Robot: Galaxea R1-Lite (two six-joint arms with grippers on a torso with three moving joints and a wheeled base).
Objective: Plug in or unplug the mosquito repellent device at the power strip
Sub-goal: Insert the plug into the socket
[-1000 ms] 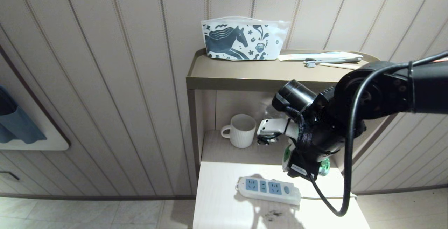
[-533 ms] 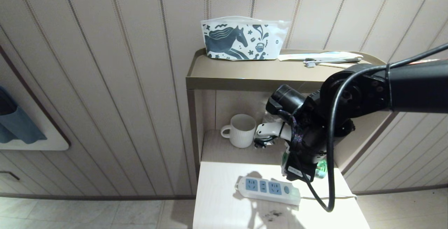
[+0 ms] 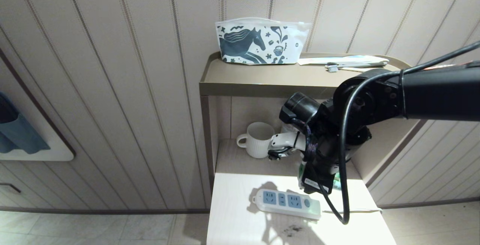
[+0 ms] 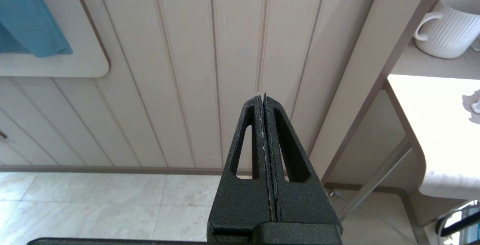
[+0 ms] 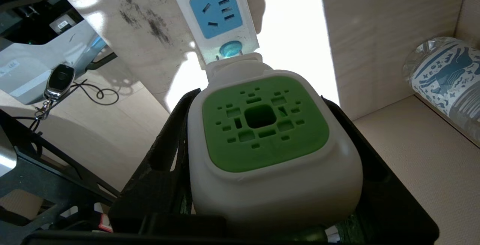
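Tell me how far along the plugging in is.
Pickup looks done: the right tool is shut on the repellent and holds it above the table, near the button end of the strip. Every socket in view is empty, so lining up the prongs and pushing in are left. The left tool is shut, off beside the table.

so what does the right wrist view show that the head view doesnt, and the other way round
Only the right wrist view: the device's vented green top, clamped between the right gripper's fingers, a printed bottle, and a key fob below the tabletop.

Only the head view: the horse pouch on the top shelf, the toothbrush, the mug, and the right arm reaching in.

Both: the power strip with its blue sockets, nothing plugged in, and the device above its button end.
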